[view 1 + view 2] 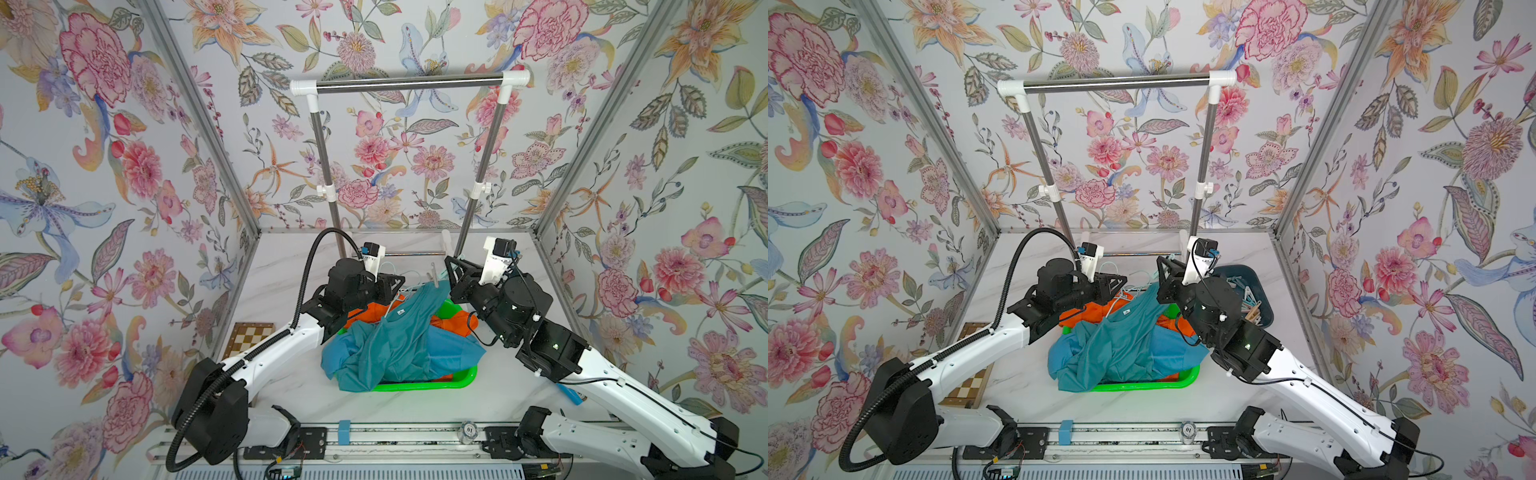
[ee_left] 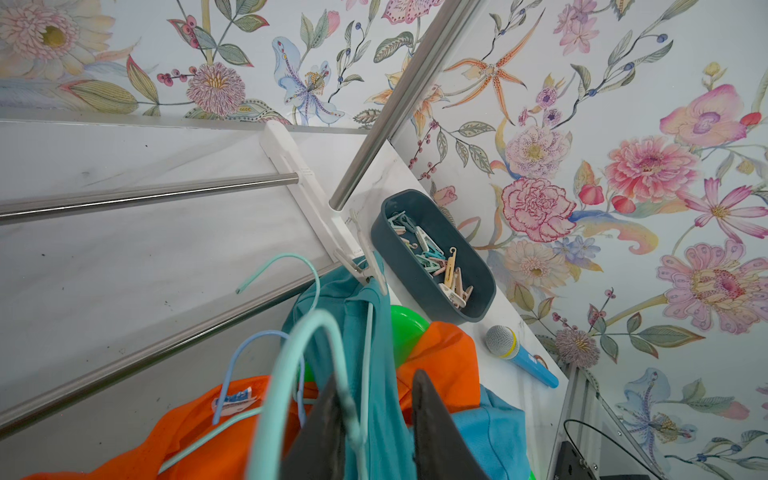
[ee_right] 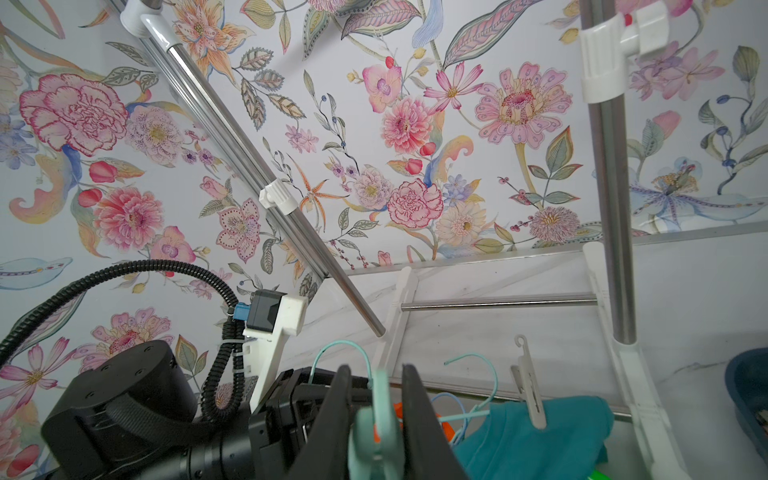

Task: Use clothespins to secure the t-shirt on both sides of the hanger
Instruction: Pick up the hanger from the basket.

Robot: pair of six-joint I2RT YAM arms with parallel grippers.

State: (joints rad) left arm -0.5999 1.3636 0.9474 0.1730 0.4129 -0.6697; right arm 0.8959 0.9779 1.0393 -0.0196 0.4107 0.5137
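Clothespin (image 3: 376, 415), mint, is pinched in right gripper (image 3: 376, 370); left gripper (image 2: 376, 374) is spread partly around mint hanger, teal t-shirt (image 2: 332, 295) beyond.

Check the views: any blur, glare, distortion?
In both top views, sharp, evenly lit, but wide-angle splays the frame posts; left wrist view, near mint hanger soft, clothespin bin sharp; right wrist view, mint clothespin blurred, glare on rack pole.

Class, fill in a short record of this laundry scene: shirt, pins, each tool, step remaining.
T-shirt: teal t-shirt, draped over green basket
Pinned: one pale clothespin clipped at its shoulder
Right tool: shut on mint clothespin
Left tool: straddles mint hanger, grip unclear
Spare pins: in dark blue tub
Left to do: second pin
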